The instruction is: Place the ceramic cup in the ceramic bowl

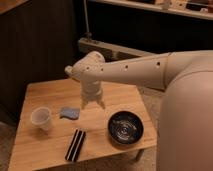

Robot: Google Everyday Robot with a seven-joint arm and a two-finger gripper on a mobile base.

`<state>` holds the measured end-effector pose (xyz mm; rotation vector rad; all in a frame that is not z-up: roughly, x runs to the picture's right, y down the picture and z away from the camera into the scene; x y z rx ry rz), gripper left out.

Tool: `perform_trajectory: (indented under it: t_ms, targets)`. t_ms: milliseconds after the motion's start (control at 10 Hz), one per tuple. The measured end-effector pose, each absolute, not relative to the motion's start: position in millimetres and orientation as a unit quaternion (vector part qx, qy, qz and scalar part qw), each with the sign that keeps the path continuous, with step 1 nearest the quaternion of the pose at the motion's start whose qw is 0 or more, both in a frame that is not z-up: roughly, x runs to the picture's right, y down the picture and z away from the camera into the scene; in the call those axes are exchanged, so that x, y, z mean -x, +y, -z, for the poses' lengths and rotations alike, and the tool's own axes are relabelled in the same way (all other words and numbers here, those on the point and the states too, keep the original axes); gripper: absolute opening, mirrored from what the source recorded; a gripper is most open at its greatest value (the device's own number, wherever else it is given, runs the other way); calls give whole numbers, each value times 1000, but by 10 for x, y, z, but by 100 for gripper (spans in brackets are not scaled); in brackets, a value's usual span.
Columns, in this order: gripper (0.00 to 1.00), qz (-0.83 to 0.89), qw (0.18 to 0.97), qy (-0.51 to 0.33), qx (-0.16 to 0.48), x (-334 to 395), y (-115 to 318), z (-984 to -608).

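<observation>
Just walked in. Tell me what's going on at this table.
A one-armed robot is working on putting the ceramic cup into the ceramic bowl. Its gripper hangs over the middle of the wooden table, beside a blue sponge, apart from both. The cup stands upright near the left edge, not yet picked up. The bowl sits empty at the front right. A black striped block lies at the front.
</observation>
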<state>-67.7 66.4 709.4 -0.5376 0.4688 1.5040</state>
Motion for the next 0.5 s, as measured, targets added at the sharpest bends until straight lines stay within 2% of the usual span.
perform_trajectory:
  t_ms: [300,500]
  targets:
    - [65,-652,694,155,263,1150,163,-6939]
    - [65,-634,705,126,293,1470,26,-6914]
